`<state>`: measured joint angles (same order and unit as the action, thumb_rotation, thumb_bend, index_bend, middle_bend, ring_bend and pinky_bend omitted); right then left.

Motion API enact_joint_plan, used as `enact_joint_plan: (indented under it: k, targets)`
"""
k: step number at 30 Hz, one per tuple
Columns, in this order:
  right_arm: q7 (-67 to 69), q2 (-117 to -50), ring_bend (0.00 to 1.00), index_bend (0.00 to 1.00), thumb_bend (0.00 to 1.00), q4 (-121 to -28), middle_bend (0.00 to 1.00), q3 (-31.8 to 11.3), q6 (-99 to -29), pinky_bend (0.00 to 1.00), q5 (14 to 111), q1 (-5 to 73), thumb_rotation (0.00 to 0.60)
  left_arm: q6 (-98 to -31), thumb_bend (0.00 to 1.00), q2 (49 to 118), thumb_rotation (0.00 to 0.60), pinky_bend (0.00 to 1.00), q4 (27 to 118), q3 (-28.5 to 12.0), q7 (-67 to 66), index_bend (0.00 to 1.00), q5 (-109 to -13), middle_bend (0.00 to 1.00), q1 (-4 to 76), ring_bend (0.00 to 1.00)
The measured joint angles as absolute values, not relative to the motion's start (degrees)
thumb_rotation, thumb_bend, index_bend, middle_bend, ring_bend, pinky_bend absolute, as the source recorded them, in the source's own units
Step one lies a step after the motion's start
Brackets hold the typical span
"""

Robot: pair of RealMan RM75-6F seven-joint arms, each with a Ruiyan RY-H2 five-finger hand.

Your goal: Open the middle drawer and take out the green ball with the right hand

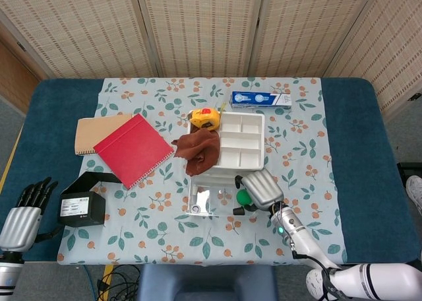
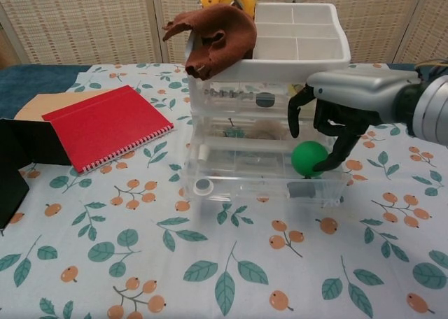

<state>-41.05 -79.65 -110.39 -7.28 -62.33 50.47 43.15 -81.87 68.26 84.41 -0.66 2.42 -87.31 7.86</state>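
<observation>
**Green ball in open drawer, right hand at the ball**

Green ball (image 2: 309,159) — round, plain bright green, sitting at the right end of the pulled-out clear drawer (image 2: 245,175) of the white plastic drawer unit (image 2: 329,60). Seen from above as a small green patch just left of the hand.

Right hand (image 2: 341,110) poised over the drawer's right end, fingers (image 2: 337,150) spread and curved downward around the ball; the dark thumb tip touching or nearly touching the ball's right side, one finger hanging above and left of it. Not clamped on the ball — nothing held.

Left hand (image 1: 22,213) at the table's near left edge, fingers extended and apart, holding nothing.

Brown cloth (image 2: 215,38) draped over the unit's top left corner. Red notebook (image 2: 107,125) lying flat, well left of the unit.
</observation>
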Motion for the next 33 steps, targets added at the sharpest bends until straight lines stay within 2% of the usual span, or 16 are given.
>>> enact_joint_plan:
  k: [15,21,26,33]
  targets:
    - [-43.87,-79.26,1.00,0.43,0.17,-110.96,0.92,-6.80,-62.20,1.00,43.91,46.32,0.600,-81.73,0.14,68.51,0.600,0.06,83.93,-0.72,2.72,0.03,-87.24,0.00,7.96,0.01]
    - [-43.35,-79.54,1.00,0.50,0.26,-110.44,0.92,-6.56,-62.42,1.00,43.30,46.87,0.600,-81.67,0.14,68.61,0.600,0.06,83.78,-0.75,2.74,0.03,-87.11,0.00,7.96,0.01]
    - [-42.68,-79.86,1.00,0.57,0.40,-110.08,0.92,-6.36,-62.57,1.00,43.40,47.16,0.600,-81.66,0.14,68.66,0.600,0.06,83.68,-0.73,2.79,0.03,-87.10,0.00,7.95,0.01]
    - [-40.95,-79.80,1.00,0.60,0.47,-110.37,0.92,-6.37,-63.04,1.00,45.03,47.00,0.600,-81.76,0.14,68.68,0.600,0.06,83.55,-0.71,2.91,0.03,-87.06,0.00,7.86,0.01]
